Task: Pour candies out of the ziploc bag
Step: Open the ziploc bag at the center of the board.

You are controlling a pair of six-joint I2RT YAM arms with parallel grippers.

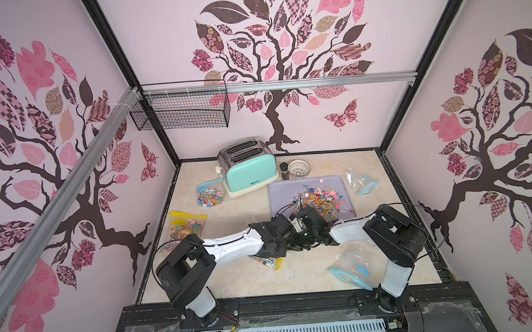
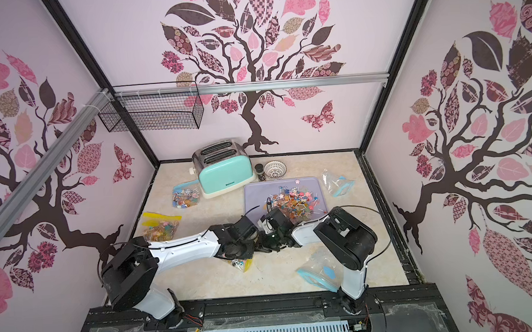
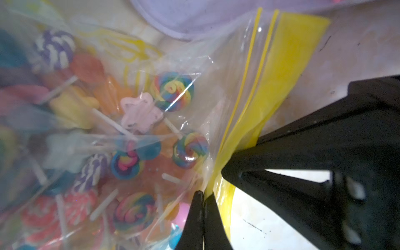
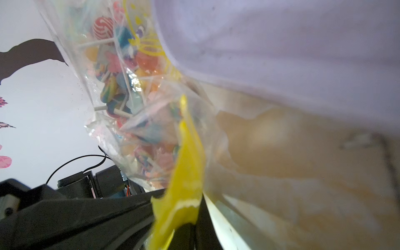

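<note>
Mostly the wrists hide the ziploc bag (image 1: 271,263) in both top views; only a corner shows over the counter (image 1: 233,284), near the lilac tray (image 1: 279,200). Close up, left fingers (image 3: 194,223) and right fingers (image 4: 121,220) each pinch its yellow strip (image 3: 292,65); we find the candies (image 3: 172,91) inside, blurred toward the edge.

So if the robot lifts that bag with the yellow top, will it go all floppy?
Probably floppy: the thin clear bag creases and folds around the candies. It likely hangs bottom-heavy, with so many packed inside. The smooth yellow strip might slip from the fingers pinching it.
</note>
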